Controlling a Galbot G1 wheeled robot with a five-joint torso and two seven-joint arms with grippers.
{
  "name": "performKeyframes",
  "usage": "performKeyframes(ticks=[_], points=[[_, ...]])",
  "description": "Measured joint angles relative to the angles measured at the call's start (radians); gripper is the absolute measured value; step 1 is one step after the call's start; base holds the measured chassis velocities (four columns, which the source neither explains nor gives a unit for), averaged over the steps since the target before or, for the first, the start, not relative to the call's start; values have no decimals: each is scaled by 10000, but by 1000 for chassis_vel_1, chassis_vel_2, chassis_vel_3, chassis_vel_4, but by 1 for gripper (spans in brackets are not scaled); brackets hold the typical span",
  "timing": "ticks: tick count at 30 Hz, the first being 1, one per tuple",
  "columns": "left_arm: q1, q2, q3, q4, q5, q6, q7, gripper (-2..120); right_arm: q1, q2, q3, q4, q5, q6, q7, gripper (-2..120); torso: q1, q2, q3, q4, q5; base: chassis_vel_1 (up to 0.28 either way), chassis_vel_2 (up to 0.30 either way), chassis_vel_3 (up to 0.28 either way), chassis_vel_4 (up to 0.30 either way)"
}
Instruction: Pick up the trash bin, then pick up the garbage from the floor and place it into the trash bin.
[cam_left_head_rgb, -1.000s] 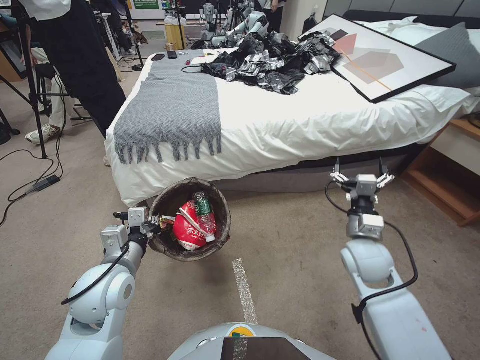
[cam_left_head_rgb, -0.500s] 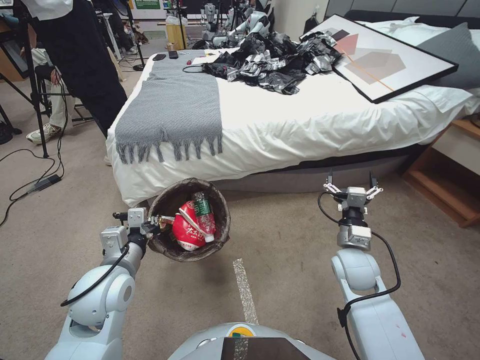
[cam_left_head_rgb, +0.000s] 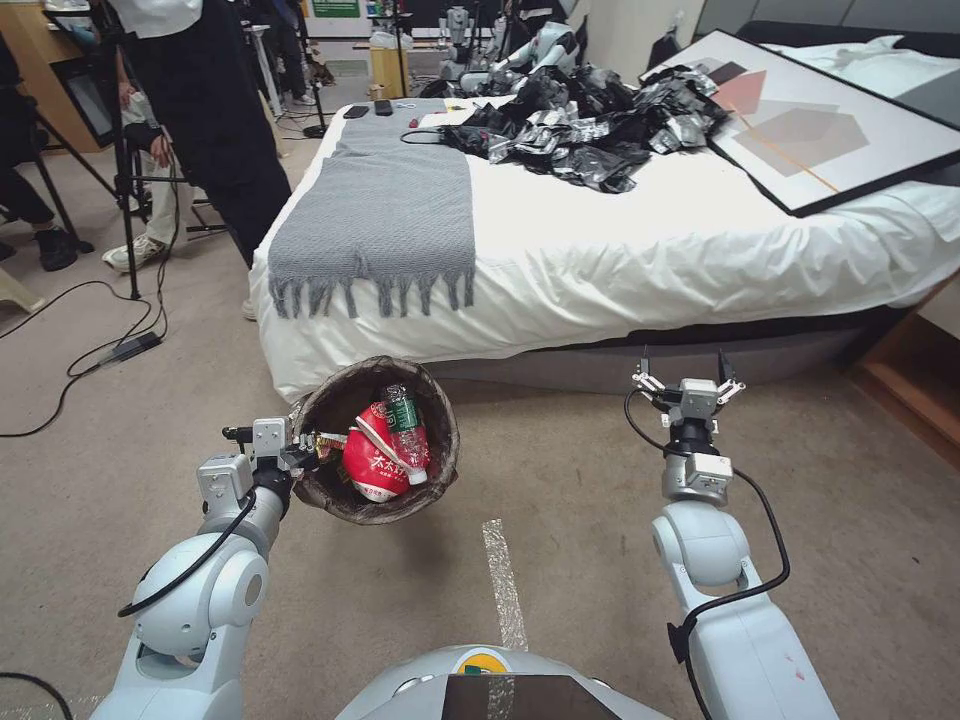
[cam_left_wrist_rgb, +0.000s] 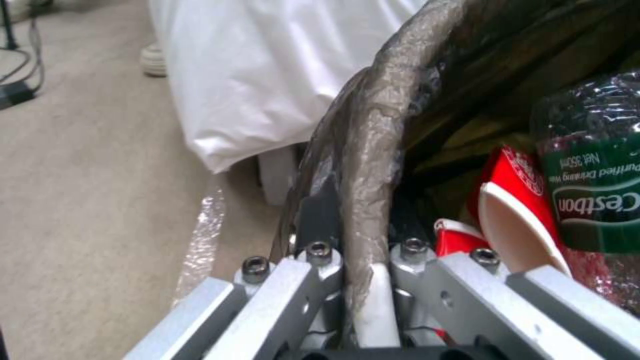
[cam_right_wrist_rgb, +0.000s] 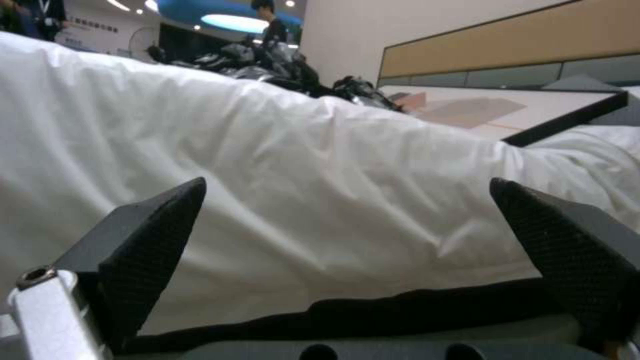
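Bin pickup: done. The left gripper (cam_left_head_rgb: 300, 455) has its jaws clamped on the rim of the trash bin (cam_left_head_rgb: 440, 420), one jaw outside and one inside the bag-lined wall, as the left wrist view shows (cam_left_wrist_rgb: 363, 280). The bin hangs off the carpet (cam_left_head_rgb: 560, 470), tipped so its mouth faces the head camera, at about 11 o'clock from the robot's base.

Contents seen inside: a red-and-white noodle bowl (cam_left_head_rgb: 372, 465), a clear bottle with green label (cam_left_head_rgb: 405, 418), and a scrap of wrapper (cam_left_head_rgb: 330, 440) at the rim beside the jaws.

The right gripper (cam_left_head_rgb: 683, 384) sits at about 1 o'clock, jaws spread wide and holding nothing, pointed at the side of the bed (cam_left_head_rgb: 620, 260).

No litter is visible on the carpet in view. Judgement: collection looks largely finished; the floor beyond the frame is unchecked.
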Motion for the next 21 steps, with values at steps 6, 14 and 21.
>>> performKeyframes(ticks=[6,14,21], points=[[23,-52,-67,-8,-34,-36,-9,0,-52,42,-11,9,3,-118,134,100,0,0,0,-2,0,44,51,53,51],[22,-25,-125,-158,-135,32,-47,0,-16,-48,37,35,16,-135,158,100,0,0,0,-1,0,41,49,37,42],[-15,11,-121,-137,-99,105,-96,0,-36,-23,98,67,22,-141,144,100,0,0,0,0,1,53,44,40,42]])
